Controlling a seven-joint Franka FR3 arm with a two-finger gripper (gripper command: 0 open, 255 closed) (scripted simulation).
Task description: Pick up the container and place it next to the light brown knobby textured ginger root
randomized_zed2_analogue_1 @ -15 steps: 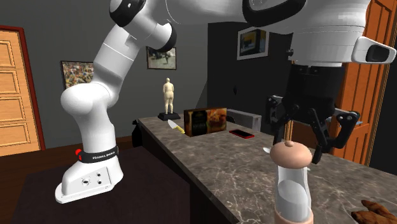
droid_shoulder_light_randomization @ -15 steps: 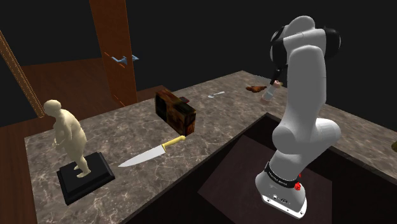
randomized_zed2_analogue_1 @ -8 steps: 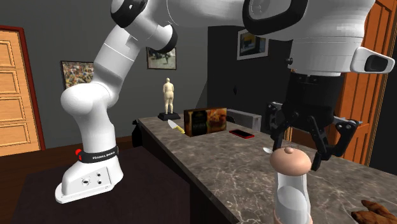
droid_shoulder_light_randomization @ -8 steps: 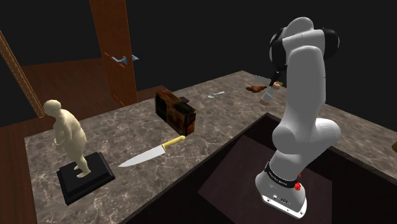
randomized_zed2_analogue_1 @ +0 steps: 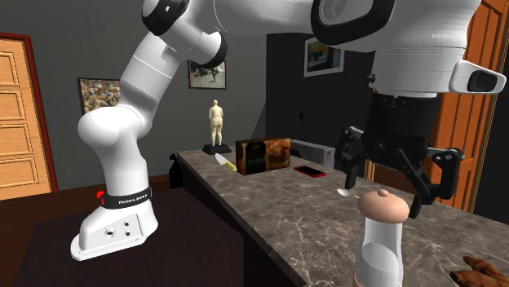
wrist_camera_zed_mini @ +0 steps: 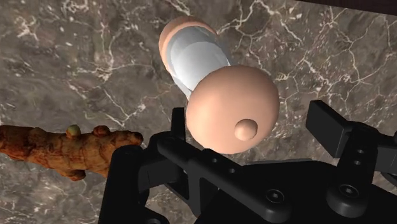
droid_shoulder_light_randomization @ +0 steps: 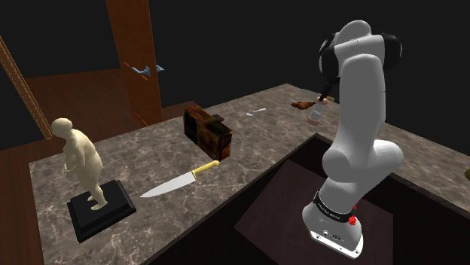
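Logging the container first: upright on the counter, clear-white body, pale pink domed cap with a small knob on top. Long axis vertical. — R.

Which way from the gripper? — M.

Straight below it. Fingers spread wide, one on each side of the cap, tips about level with the knob; nothing clasped. In the wrist view the cap sits between them, nearer one finger than the other (contact there: cannot tell). — R.

And the ginger? — M.

Lying flat on the counter near the container's base but apart from it; orange-brown, knobby. The shoulder view agrees: container just beside the ginger, at the counter's far end. — R.

Judgement? — M.

The container already stands next to the ginger, so the placing looks done or nearly so. Whichever move comes, it should run along that vertical axis: a lift clears the cap, while a descent and a close would take the container by the cap. A sideways move risks tipping so tall and narrow a thing. — R.
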